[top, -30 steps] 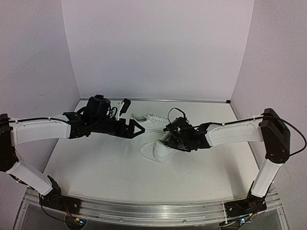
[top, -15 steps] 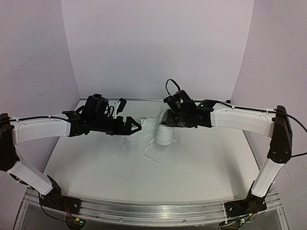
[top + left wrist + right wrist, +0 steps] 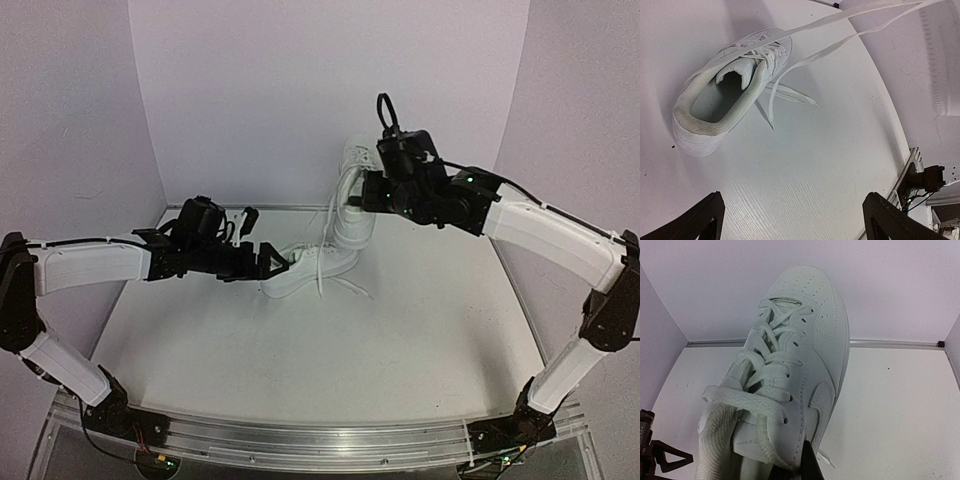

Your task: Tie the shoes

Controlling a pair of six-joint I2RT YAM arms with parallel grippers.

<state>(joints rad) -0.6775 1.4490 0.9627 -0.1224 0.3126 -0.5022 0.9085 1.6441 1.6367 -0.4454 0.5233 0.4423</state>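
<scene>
Holding one shoe aloft by its heel end, the clenched right claw should ease it down gently, because laces stretch below it to the other shoe, lying just ahead of the released, empty left claw.

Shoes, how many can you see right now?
2. One shoe lies on the table, just ahead of the open left gripper. The other shoe is up in the air, toe pointing up, held by the right gripper.
</scene>
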